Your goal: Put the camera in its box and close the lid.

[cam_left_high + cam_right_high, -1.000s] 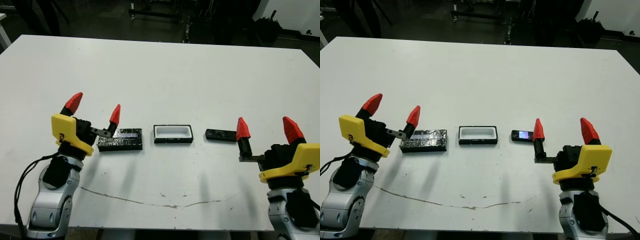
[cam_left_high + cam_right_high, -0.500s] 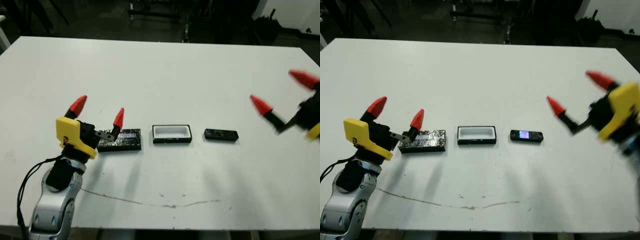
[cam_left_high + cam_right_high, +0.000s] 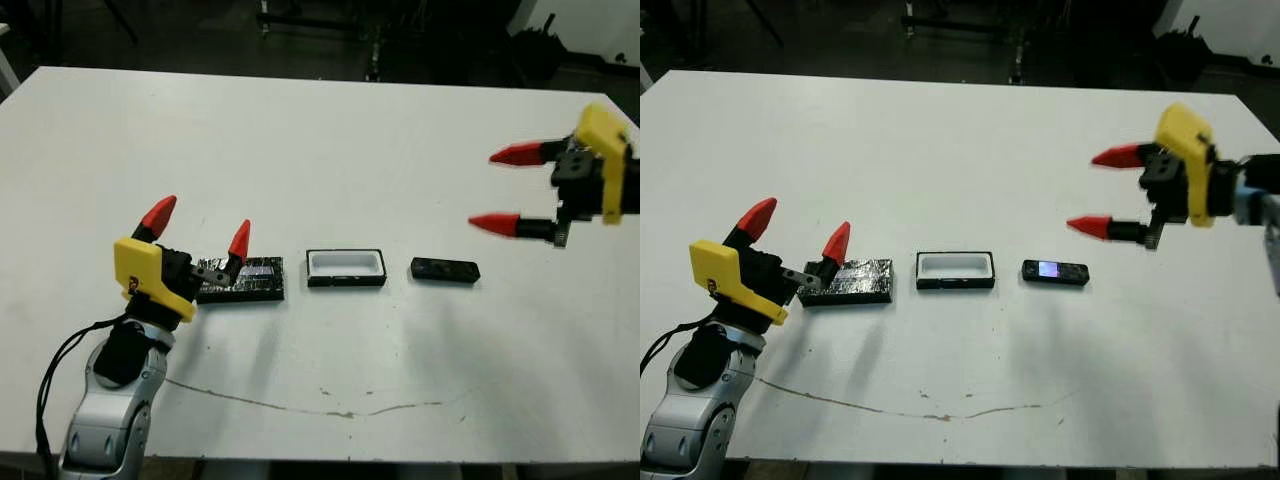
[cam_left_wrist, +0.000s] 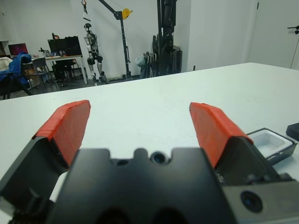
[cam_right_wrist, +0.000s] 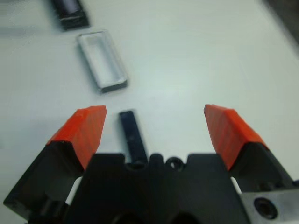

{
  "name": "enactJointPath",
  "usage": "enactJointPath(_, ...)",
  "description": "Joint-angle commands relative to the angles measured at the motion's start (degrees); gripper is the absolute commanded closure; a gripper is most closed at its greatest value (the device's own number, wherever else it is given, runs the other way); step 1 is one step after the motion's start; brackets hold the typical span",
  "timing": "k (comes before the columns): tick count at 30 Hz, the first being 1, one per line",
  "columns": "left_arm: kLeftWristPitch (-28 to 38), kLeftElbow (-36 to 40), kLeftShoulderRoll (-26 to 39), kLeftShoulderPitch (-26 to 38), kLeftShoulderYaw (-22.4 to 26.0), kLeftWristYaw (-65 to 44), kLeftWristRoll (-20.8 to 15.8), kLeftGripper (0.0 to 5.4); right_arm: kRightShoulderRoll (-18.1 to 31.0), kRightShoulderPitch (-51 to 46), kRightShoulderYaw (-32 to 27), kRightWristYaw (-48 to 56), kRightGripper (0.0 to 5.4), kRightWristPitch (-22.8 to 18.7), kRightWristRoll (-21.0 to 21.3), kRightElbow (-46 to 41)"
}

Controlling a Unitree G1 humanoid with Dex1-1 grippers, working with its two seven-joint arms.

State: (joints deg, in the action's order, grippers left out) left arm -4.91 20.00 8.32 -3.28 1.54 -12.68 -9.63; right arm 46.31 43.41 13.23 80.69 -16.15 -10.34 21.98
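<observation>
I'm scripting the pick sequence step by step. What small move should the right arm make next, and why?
Probably bring the right gripper down over the camera. The gripper is open, raised off to the side, and the camera lies untouched on the table beside the empty box.

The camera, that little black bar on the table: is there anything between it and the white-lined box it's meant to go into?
Nothing visible. The camera lies flat just to the right of the box, with only bare table between them. The box is open and empty; the lid lies on its far side. The open right gripper hangs above with the camera in view below it.
</observation>
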Motion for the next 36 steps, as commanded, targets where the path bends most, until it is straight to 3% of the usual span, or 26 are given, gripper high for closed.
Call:
enactJointPath(1,0.3,-0.2,0.1,-0.6,-0.4,0.1,0.7,0.01,-1.3,3.2,3.7,4.5,0.0,4.6,3.7,4.3)
enactJointPath(11,0.9,-0.4,-0.4,-1.2,-1.2,-0.2,0.3,0.01,-7.8,6.0,8.6,6.5,0.0,10.3,11.1,15.3)
enactJointPath(15,1.3,-0.5,-0.3,-1.2,-1.4,-0.1,0.6,0.01,-9.9,5.8,8.5,5.3,0.0,15.0,12.8,17.6)
enactJointPath(24,1.4,-0.5,-0.1,-1.2,-1.1,-0.2,0.3,0.01,-12.9,6.0,9.2,3.2,0.0,17.7,17.1,22.4)
enactJointPath(36,1.3,-0.5,0.0,-0.7,-1.3,-0.1,1.0,0.01,-15.1,5.4,9.4,1.9,0.0,14.6,19.9,25.7)
